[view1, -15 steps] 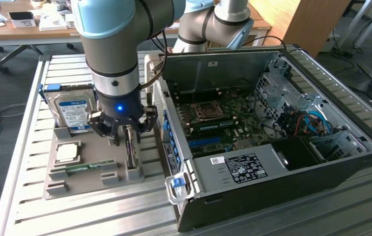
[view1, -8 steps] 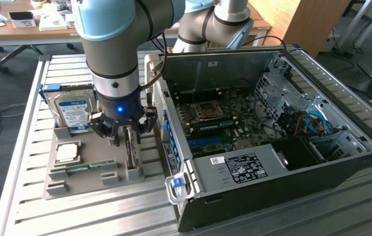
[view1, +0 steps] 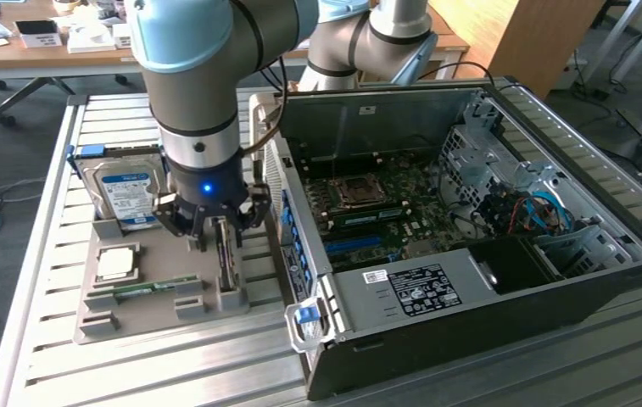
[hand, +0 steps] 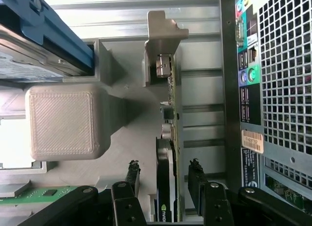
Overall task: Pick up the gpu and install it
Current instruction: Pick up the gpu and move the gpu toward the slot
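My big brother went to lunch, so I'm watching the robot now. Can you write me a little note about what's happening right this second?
Gripper: open, lowered over the gray holder, with one finger on each side of the gpu. There are gaps on both sides, so it is not gripped.
Gpu: standing on edge in its slot in the holder, beside the open computer case.
Also in the holder: the hard drive and the RAM stick.
Done: the gripper is lined up around the gpu.
Left: the gpu has not been lifted and is not yet in the case.
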`<state>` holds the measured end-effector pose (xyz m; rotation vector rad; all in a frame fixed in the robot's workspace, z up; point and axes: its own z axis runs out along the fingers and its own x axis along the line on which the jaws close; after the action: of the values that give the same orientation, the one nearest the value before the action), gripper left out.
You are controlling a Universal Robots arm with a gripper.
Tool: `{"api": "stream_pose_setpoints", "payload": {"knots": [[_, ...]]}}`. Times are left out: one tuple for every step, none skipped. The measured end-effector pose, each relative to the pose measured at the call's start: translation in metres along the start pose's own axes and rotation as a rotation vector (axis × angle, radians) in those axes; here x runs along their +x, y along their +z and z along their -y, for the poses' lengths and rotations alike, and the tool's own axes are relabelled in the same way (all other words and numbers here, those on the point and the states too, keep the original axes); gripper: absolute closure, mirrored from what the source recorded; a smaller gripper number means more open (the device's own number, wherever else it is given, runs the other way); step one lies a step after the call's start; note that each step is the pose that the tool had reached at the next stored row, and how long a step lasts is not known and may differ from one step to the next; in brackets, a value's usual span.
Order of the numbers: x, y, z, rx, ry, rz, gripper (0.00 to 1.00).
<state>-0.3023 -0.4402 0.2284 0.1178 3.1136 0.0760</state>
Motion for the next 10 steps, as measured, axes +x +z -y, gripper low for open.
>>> {"api": "stream_pose_setpoints", "payload": {"knots": [[0.0001, 0.0009, -0.0001, 0.0, 0.0, 0.0, 0.47], [0.0001, 0.0011, -0.0001, 0.0001, 0.0, -0.0001, 0.47], [0.0001, 0.001, -0.0001, 0.0001, 0.0, -0.0002, 0.47], [0.0001, 0.001, -0.0001, 0.0002, 0.0, -0.0002, 0.47], [0.0001, 0.0011, -0.0001, 0.0001, 0.0, -0.0001, 0.47], [0.0001, 0.0011, -0.0001, 0.0001, 0.0, -0.0001, 0.47], [0.0001, 0.0011, -0.0001, 0.0001, 0.0, -0.0001, 0.47], [0.0001, 0.0011, -0.0001, 0.0, 0.0, -0.0001, 0.47], [0.0001, 0.0011, -0.0001, 0.0001, 0.0, -0.0001, 0.47], [0.0001, 0.0011, -0.0001, 0.0001, 0.0, -0.0001, 0.48]]}}
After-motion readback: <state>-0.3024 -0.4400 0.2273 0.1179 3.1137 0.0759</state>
